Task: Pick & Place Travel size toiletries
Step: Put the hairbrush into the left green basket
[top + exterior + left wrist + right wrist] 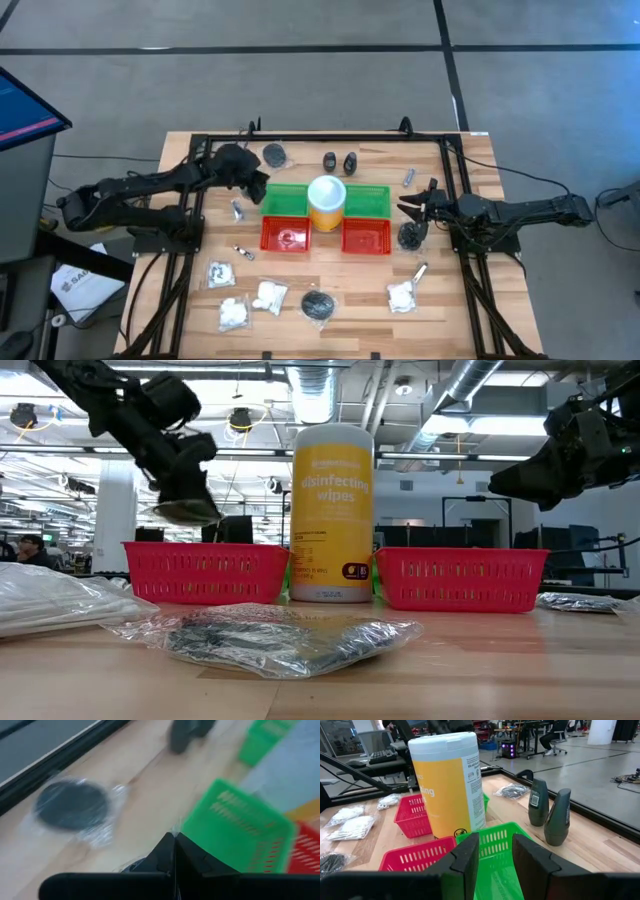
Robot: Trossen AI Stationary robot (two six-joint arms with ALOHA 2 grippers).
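Wooden table [330,290], left pincer [185,510] grasping grey pad, right pincer [495,851] released.

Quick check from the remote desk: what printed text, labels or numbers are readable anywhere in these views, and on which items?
"disinfecting wipes": on the yellow canister between the trays, low view.
Fine print and round symbols lower on that canister: too small to read.
Labels on the two dark bottles, right wrist view: too small to read.
Paper on the floor left of the table, high view: printed, not readable.
Nothing else legible.
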